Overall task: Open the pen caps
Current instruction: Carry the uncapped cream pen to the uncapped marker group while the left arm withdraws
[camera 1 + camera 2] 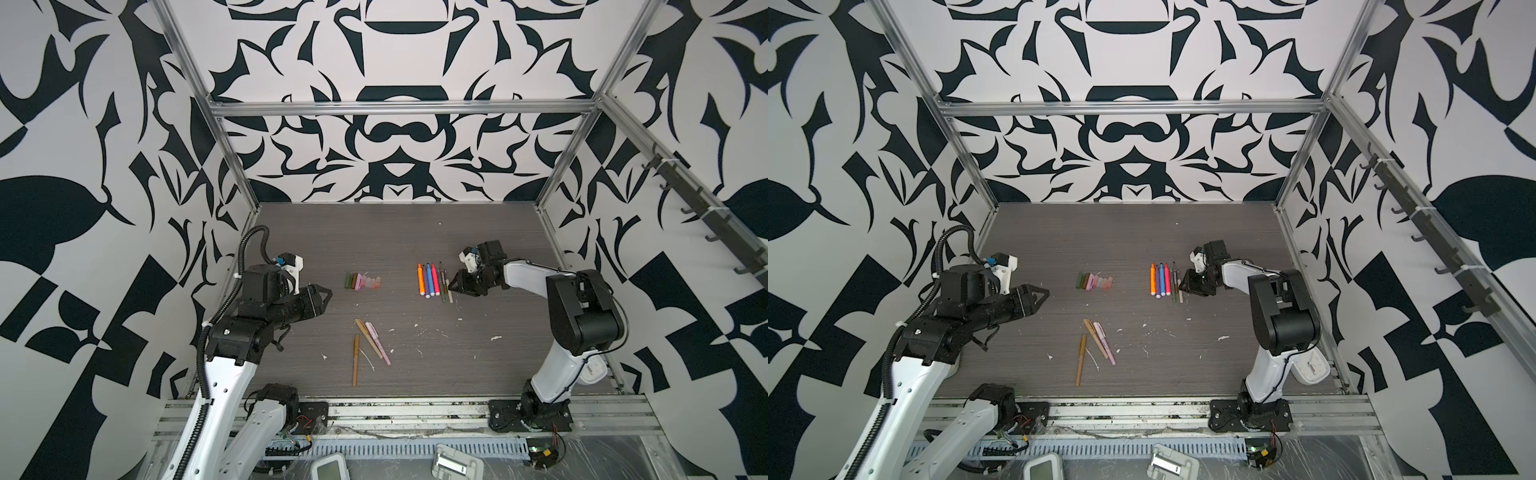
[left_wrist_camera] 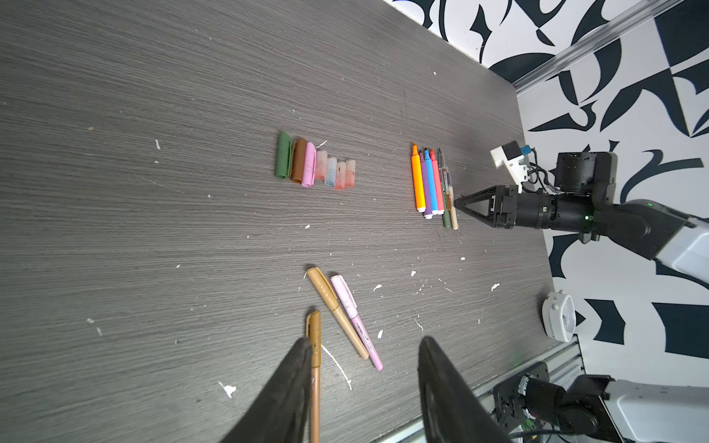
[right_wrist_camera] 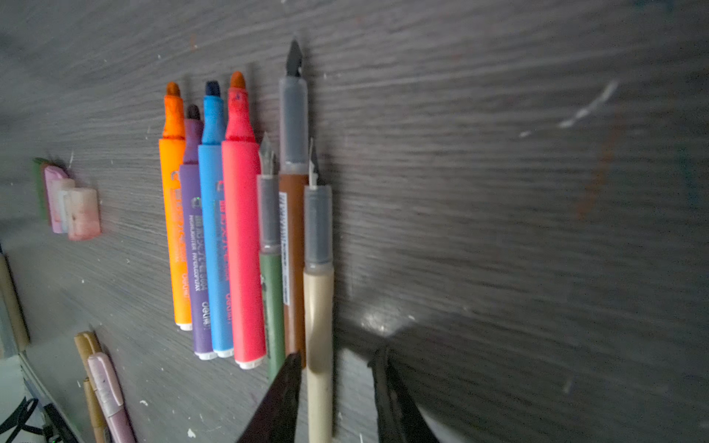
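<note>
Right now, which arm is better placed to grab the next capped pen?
Probably left: the left hand, open, sits nearest the capped pens; the right hand straddles an uncapped cream pen farther away.

Looks like a robotics lab cell to me: aluminium frame (image 1: 399, 109) boxing in black-and-white patterned walls (image 1: 395, 50), two robot arms (image 1: 582, 316) bolted to a rail (image 1: 415, 409) at six o'clock, loose wiring (image 1: 544, 453) beside it, a scuffed grey surface (image 1: 374, 241).

Seven loose caps (image 2: 309, 165) far left, seven uncapped pens (image 2: 430, 184) far right, three capped pens (image 2: 333, 307) near the middle
</note>
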